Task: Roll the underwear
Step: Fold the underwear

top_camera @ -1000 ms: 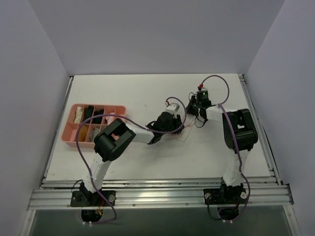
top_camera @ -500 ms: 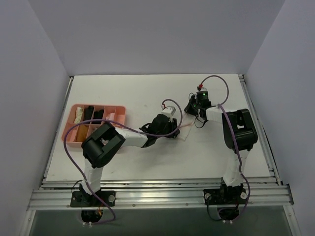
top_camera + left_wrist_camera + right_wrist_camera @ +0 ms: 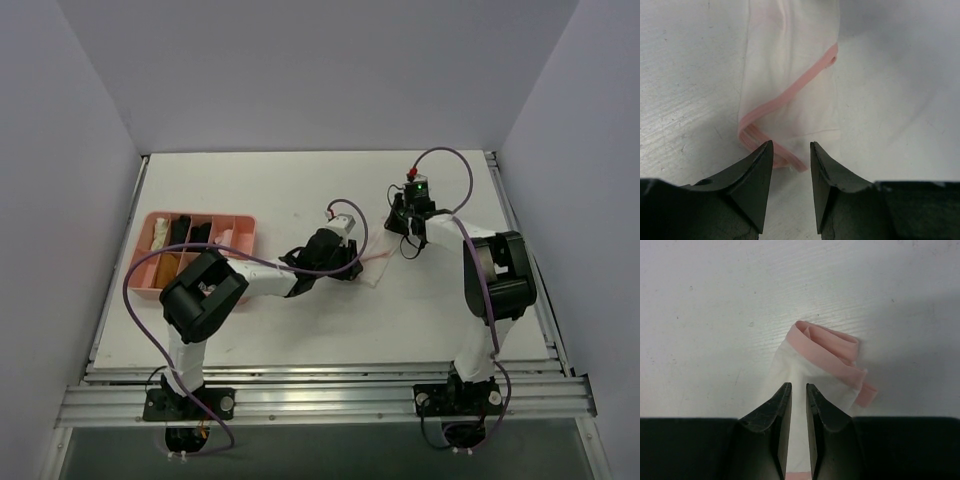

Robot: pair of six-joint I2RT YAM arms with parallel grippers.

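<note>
— Where's the underwear [image 3: 376, 266]?
— Around the middle of the bench [image 3: 280, 185], a little toward the right edge. It's a narrow strip, its long axis slanting toward the far right corner.
— And the tools?
— The left tool [image 3: 791, 146] is open at the strip's near, folded end. The right tool [image 3: 796, 386] is shut just above the far end.

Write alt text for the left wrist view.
White underwear with pink trim lies folded into a narrow strip on a pale table. The left gripper, its black jaws apart, sits at the near end, the trimmed edge in the gap.
</note>
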